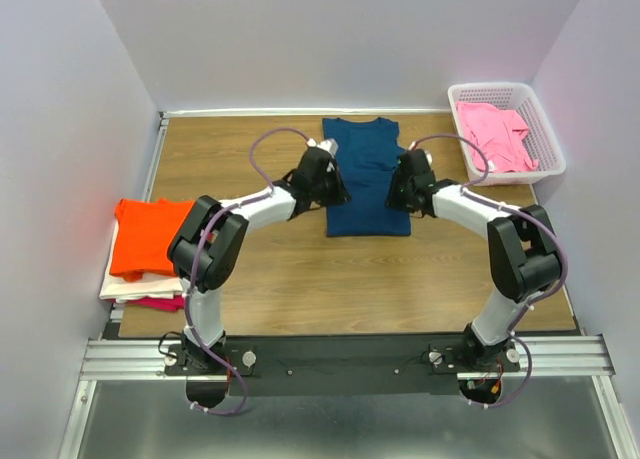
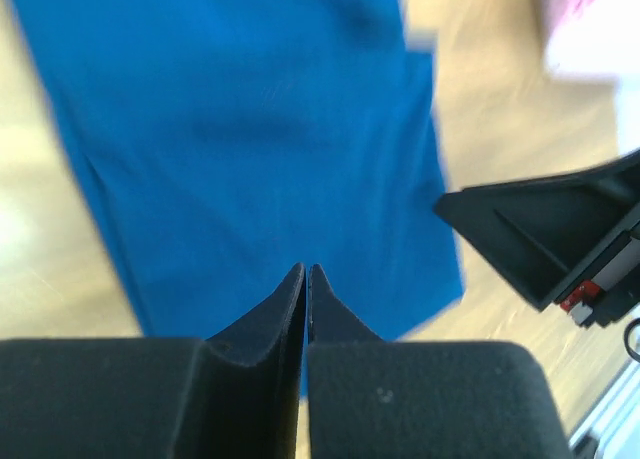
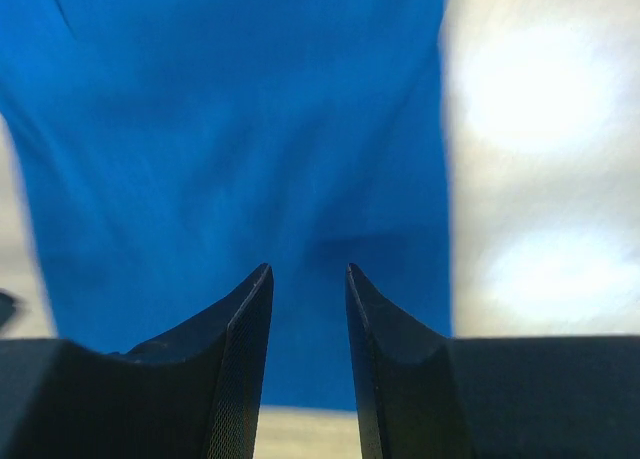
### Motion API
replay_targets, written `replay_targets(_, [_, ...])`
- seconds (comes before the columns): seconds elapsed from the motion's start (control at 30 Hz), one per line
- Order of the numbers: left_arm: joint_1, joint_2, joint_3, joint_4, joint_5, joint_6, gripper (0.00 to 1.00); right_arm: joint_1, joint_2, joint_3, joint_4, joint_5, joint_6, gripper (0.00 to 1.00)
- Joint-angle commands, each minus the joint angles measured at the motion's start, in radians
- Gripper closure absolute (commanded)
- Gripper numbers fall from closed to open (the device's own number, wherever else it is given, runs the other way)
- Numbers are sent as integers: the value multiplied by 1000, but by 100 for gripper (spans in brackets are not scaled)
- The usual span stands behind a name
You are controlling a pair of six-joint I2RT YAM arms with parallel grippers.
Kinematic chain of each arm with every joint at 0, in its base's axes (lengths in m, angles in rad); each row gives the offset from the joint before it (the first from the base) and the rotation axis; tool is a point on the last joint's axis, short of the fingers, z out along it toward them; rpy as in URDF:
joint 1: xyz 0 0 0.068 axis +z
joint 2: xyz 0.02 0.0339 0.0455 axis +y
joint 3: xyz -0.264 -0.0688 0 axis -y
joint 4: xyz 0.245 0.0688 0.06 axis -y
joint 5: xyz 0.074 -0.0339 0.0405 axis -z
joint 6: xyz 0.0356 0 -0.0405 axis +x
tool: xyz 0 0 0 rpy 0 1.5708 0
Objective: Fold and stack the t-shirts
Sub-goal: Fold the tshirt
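A dark navy t-shirt [image 1: 365, 179] lies flat at the back middle of the table, its sides folded in to a long rectangle. My left gripper [image 1: 333, 191] hovers over its left edge with its jaws shut and nothing between them [image 2: 306, 269]; the blue cloth [image 2: 250, 129] lies under it. My right gripper [image 1: 400, 197] hovers over the shirt's right edge, its jaws a little apart and empty [image 3: 307, 269] above the cloth [image 3: 230, 129]. An orange t-shirt [image 1: 150, 234] tops a folded stack at the left, on a white one [image 1: 128, 284] and a magenta one [image 1: 160, 302]. A pink t-shirt [image 1: 495, 134] lies in the basket.
A white lattice basket [image 1: 548, 129] stands at the back right corner. Grey walls close the table on the left, back and right. My right gripper's black body [image 2: 540, 229] shows at the right of the left wrist view. Bare wood [image 1: 350, 279] lies in front of the navy shirt.
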Motion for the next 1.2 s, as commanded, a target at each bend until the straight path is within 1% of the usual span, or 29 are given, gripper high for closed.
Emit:
replay_targets(0.0, [-62,-10,-91,77,-6,-47,90,78,-22,-68,-20,96,30,58])
replay_targets(0.03, [-85,-7,-115,90,-16,-56,90,98,-22,-83,-20,110,34,58])
replay_targets(0.17, [-110,6,-183,123,-33,-90,91,118,-11,-125,-20,140,51,58])
replay_targets(0.23, [-113,6,-212,130,-50,-99,91,120,-9,-142,-20,147,54,58])
replay_targets(0.3, [-113,9,-228,125,-69,-110,95,121,-12,-168,-19,160,54,58])
replay_targets(0.37, [-113,13,-244,119,-75,-116,96,123,-11,-181,-19,164,56,58])
replay_targets(0.53, [-118,26,-281,111,-86,-135,100,126,-6,-218,-19,153,57,58])
replay_targets(0.6, [-119,23,-294,111,-92,-135,100,132,-20,-229,-19,143,64,58])
replay_targets(0.73, [-129,-7,-336,113,-99,-138,100,135,-66,-266,-19,117,70,58])
replay_targets(0.87, [-142,-48,-415,119,-101,-148,100,143,-127,-316,-19,91,80,58])
replay_targets(1.17, [-178,-210,-605,150,-109,-197,100,173,-288,-457,-23,34,134,58])
